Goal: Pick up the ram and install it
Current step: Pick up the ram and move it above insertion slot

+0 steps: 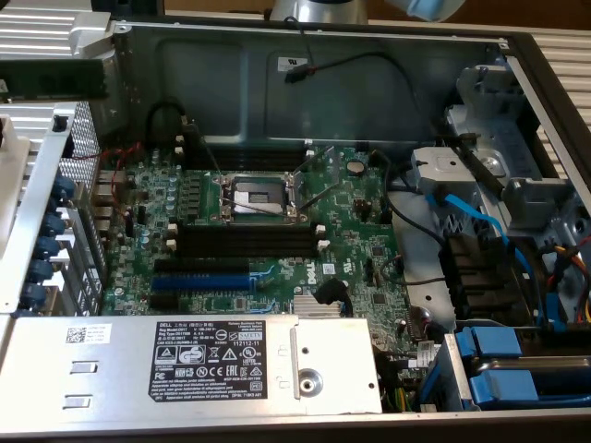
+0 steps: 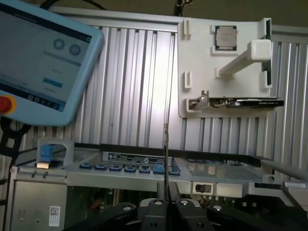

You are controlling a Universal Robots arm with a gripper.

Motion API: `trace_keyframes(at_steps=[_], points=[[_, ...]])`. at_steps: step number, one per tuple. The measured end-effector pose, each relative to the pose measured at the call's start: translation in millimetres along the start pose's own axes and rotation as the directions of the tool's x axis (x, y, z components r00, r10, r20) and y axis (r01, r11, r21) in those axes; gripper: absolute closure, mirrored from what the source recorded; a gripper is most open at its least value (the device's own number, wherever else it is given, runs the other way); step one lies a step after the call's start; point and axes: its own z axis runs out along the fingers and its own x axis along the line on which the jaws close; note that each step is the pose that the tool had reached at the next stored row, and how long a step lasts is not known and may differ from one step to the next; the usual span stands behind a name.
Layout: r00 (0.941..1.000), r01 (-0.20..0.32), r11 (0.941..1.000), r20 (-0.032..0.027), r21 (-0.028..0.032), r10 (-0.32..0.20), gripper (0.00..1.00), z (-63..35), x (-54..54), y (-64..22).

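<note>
Closest to the lens in the wrist view, the tool point(image 2: 165, 207) is clamped tight on the ram point(image 2: 165, 159), which shows edge-on as one thin dark sliver rising between the black fingers. Now the big picture: an open steel computer case point(image 1: 369, 55), grey and matte, sits on a ribbed aluminium counter point(image 2: 130, 82). Inside lies the green motherboard point(image 1: 360, 221), dense with small parts. In the exterior view the ram looks to be that long dark-green stick at the upper left edge, outside the case wall. It is well apart from the black slots point(image 1: 245, 238), which lie toward the exterior view's right. Key point: stick and slots run roughly the same way, long axes near parallel. Tiny white end clips point(image 1: 323, 243) cap the slots.
</note>
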Motion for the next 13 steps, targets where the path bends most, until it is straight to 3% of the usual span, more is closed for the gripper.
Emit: trace_keyframes(at_steps=[3,9,13], points=[[1.0,0.0,1.0,-0.0001,0.0,0.0,0.88,-0.7,-1.4,-10.1],[1.0,0.0,1.0,-0.0002,0.0005,0.0,0.88,-1.1,-10.4,-20.3],[1.0,0.0,1.0,-0.0003,0.0004,0.0,0.88,-1.5,-10.7,-32.2]])
